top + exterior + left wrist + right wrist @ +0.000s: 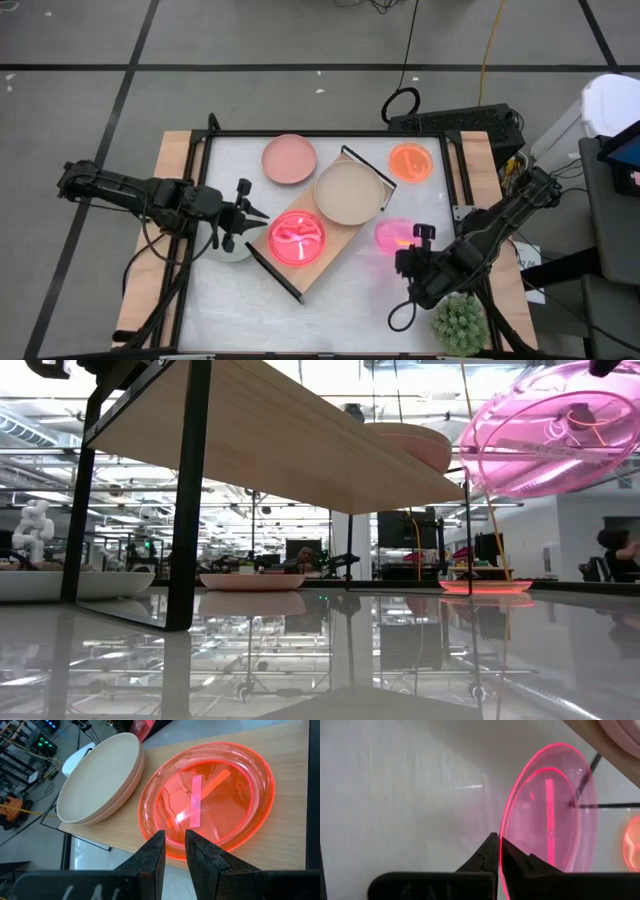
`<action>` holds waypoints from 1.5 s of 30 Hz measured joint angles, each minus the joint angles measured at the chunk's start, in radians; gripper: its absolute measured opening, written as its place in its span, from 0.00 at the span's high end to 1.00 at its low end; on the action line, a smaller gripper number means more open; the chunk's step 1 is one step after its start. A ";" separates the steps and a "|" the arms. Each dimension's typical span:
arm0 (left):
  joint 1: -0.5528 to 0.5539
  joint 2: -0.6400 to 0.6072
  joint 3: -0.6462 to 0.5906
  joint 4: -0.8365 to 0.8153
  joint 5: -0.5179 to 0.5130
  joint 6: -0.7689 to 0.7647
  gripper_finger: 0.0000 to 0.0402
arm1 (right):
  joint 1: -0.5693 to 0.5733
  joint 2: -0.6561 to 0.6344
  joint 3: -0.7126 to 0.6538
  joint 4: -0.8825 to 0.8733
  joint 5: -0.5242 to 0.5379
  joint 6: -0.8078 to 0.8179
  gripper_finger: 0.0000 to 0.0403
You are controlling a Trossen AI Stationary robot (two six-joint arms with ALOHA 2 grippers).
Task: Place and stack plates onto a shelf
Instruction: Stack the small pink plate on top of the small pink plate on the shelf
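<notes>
The shelf (pixel 335 245) lies slantwise across the table's middle. On its board rest a neon red-pink plate (pixel 297 238) and a beige plate (pixel 349 192). My left gripper (pixel 262 213) hovers just off the neon plate's left rim, its fingers a narrow gap apart with nothing between them. My right gripper (pixel 408 243) is shut on a translucent pink plate (pixel 393 235), which the low view shows raised and tilted (pixel 545 430). A dusty pink plate (pixel 290 158), an orange plate (pixel 410 161) and a pale grey plate (pixel 230 250) lie flat on the table. My right gripper pinches the pink plate's rim (pixel 505 832) between its two fingers, one on each face. The fingers slant steeply down from the table's near right side. The plate is lifted clear of the table and tilted on edge, away from the fingers.
A spiky green plant (pixel 458 322) stands at the near right corner, close to my right arm. The shelf's black frame ends (pixel 275 272) rise from the table. Bare white tabletop (pixel 350 310) lies toward the near edge. A person (pixel 615 550) sits in the room beyond.
</notes>
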 joint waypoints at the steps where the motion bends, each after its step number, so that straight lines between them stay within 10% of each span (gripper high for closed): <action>1: 0.000 0.000 0.000 0.000 0.000 0.000 0.80 | 0.002 0.000 0.007 -0.014 0.000 0.010 1.00; 24: 0.000 0.000 0.000 0.000 0.000 -0.014 0.80 | 0.054 0.015 0.286 -0.244 0.169 -0.002 1.00; 45: 0.000 0.000 0.000 0.007 0.000 -0.015 0.80 | 0.040 0.038 0.315 -0.065 0.472 -0.502 1.00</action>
